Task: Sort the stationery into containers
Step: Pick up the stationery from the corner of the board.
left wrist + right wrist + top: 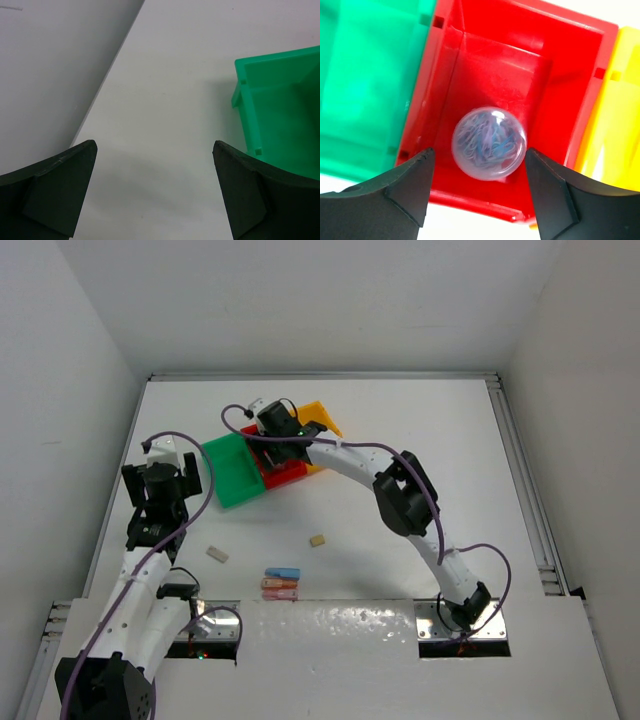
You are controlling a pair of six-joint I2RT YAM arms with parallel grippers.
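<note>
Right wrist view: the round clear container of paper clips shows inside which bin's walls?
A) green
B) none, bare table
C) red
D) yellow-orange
C: the round clear container of paper clips is framed by the walls and floor of the red bin.

White table [420,430] with three joined bins [232,475], beige blocks [217,554], pastel sticks [281,583]

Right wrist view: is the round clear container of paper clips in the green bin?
No, the round clear container of paper clips shows over the floor of the red bin, with the green bin beside it.
</note>
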